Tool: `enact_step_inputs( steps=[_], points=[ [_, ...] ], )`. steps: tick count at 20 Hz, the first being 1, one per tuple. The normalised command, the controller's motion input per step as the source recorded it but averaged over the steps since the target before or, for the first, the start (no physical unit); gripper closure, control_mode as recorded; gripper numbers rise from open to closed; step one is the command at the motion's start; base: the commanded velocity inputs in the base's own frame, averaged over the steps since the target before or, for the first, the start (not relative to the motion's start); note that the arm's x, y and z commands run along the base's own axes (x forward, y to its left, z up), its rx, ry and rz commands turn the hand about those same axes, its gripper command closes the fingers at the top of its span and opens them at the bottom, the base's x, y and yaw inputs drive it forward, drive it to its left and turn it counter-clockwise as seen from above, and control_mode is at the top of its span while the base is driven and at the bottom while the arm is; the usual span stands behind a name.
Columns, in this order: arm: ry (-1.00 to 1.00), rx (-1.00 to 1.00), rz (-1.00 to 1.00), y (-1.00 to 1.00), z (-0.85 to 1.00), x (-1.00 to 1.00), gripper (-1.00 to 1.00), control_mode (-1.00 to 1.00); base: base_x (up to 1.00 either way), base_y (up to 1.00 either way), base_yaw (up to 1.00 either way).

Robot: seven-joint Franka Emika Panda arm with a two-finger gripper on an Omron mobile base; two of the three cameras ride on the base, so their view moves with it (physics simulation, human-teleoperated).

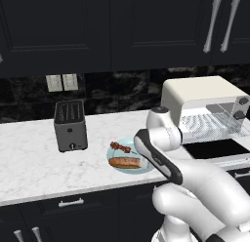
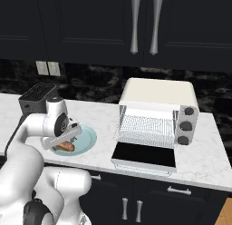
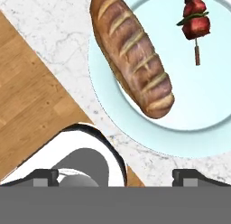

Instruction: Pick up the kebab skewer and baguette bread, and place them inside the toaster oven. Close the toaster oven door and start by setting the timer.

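Hand view: baguette bread [image 3: 132, 56] lies upper centre on the pale plate [image 3: 207, 128], kebab skewer [image 3: 195, 21] upper right; gripper [image 3: 116, 177] spread wide, holding nothing.

A pale blue plate [image 1: 118, 169] rests on the white marble counter [image 1: 34, 158], with a dark grey slot toaster [image 1: 70, 125] standing at its ten o'clock, two wall outlets [image 1: 62, 82] on the black backsplash, and dark cabinets [image 1: 146, 26] overhead.
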Motion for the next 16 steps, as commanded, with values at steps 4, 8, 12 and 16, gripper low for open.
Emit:
enact_step_inputs(
  steps=[4, 8, 12, 16],
  points=[
    [0.02, 0.00, 0.00, 0.00, -0.29, 0.50, -1.00, -1.00, 0.00, 0.00, 0.00],
    [0.07, 0.00, 0.00, 0.06, -0.44, 0.47, -1.00, -1.00, 0.00, 0.00, 0.00],
    [0.08, 0.00, 0.00, 0.15, -0.30, 0.33, -1.00, -1.00, 0.00, 0.00, 0.00],
    [0.10, 0.00, 0.00, 0.09, -0.24, 0.07, -1.00, -1.00, 0.00, 0.00, 0.00]
  ],
)
